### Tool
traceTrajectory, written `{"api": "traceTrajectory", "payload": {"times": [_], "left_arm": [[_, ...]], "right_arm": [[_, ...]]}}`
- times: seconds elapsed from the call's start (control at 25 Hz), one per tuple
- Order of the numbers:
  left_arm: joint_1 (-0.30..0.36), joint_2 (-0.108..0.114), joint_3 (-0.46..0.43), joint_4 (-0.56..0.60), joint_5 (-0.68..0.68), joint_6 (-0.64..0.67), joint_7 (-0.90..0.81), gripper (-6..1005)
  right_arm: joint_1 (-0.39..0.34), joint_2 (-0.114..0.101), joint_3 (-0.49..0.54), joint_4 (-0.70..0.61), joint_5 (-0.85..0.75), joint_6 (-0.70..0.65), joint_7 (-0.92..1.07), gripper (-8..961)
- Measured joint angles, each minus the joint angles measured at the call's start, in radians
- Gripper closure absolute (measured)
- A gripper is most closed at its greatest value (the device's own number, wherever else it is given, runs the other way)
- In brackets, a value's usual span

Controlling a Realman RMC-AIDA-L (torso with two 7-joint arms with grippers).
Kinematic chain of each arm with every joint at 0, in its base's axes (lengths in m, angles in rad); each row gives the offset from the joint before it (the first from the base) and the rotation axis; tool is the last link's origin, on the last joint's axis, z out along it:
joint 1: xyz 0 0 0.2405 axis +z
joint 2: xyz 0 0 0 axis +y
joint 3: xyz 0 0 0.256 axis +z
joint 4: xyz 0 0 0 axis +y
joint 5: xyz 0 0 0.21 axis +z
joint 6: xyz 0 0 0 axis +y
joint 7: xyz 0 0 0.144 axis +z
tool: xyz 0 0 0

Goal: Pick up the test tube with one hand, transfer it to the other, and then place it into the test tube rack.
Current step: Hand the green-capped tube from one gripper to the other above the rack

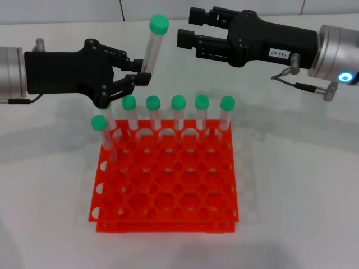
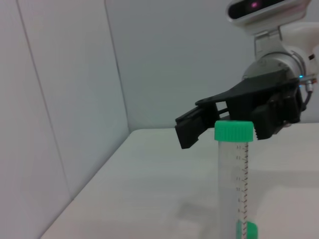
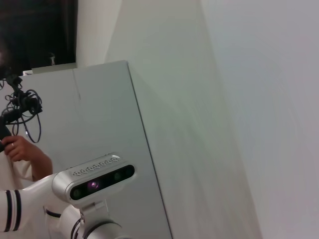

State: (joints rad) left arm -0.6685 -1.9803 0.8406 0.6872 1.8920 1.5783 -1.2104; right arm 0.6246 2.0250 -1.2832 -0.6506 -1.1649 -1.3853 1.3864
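Above the test tube rack [image 1: 165, 176], the left tool [image 1: 136, 75] pinches the test tube [image 1: 152, 47] upright. Right tool [image 1: 190, 31], white-labelled (text unreadable), waits spread just right of its cap.

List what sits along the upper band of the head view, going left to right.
Left gripper, shut on the test tube → right gripper, open, with white label strip → blue glowing ring. Below them stands the test tube rack.

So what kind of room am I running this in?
Probably a lab test bench: an orange-red test tube rack on a plain white table, bare partition walls, and the left claw holding a green-capped test tube.
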Motion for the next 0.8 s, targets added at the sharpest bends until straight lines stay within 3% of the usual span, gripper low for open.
{"api": "traceTrajectory", "payload": {"times": [0.8], "left_arm": [[-0.014, -0.002, 0.006, -0.005, 0.005, -0.017, 0.001, 817]], "right_arm": [[0.018, 0.003, -0.131, -0.01, 0.125, 0.082, -0.046, 274]]}}
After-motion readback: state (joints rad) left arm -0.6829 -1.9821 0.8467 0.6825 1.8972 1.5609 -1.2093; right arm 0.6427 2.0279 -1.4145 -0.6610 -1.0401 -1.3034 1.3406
